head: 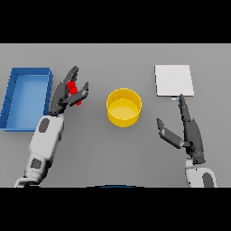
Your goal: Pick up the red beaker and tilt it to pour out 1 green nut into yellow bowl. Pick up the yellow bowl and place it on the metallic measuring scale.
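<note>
Nearest the viewer, low on the right: dark right hand (191,133), fingers straight and thumb spread wide, holding nothing, fingertips aimed up toward the flat pale-grey square measuring scale (174,80) just beyond them. Farther up on the left: dark left hand (67,92), fingers still straight and open beside the small red beaker (72,86), not yet grasping it, the beaker partly hidden by the thumb, only red patches showing between fingers and thumb. Cannot tell whether the beaker stands upright or tilted, nor see any green nut. Round yellow bowl (124,107) on the grey table (113,153), between the two hands, to the right of the beaker and well apart from it; looks empty so far. Likely next: close the left fingers round the beaker, carry it rightward over the bowl's rim, then tip its mouth toward the bowl. Open blue rectangular tray (13,97) at far left, just beside the left arm, not part of the job
</note>
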